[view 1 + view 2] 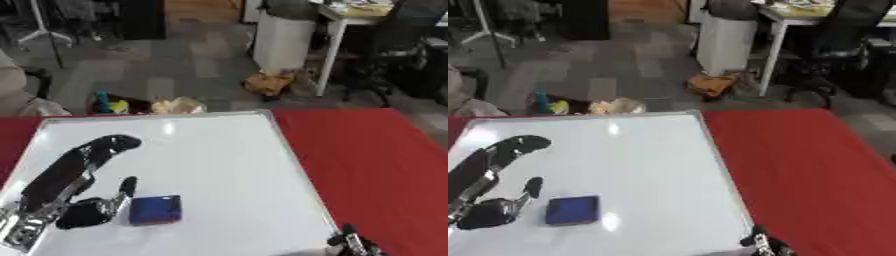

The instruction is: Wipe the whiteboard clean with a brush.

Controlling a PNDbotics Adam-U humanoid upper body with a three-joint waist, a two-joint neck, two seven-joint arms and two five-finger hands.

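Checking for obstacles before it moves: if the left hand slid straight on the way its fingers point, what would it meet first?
Nothing soon: the left hand points up-right across bare whiteboard; the blue eraser lies beside it, apparently off that line.

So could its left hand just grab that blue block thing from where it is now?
Probably yes. The left hand hovers open above the whiteboard right beside the blue brush, thumb raised clear of it, and nothing lies between them.

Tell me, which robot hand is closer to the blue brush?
The left hand. It hovers open above the whiteboard right beside the blue brush, thumb raised clear of its left edge. The right hand only peeks in at the bottom edge, far off to the brush's right.
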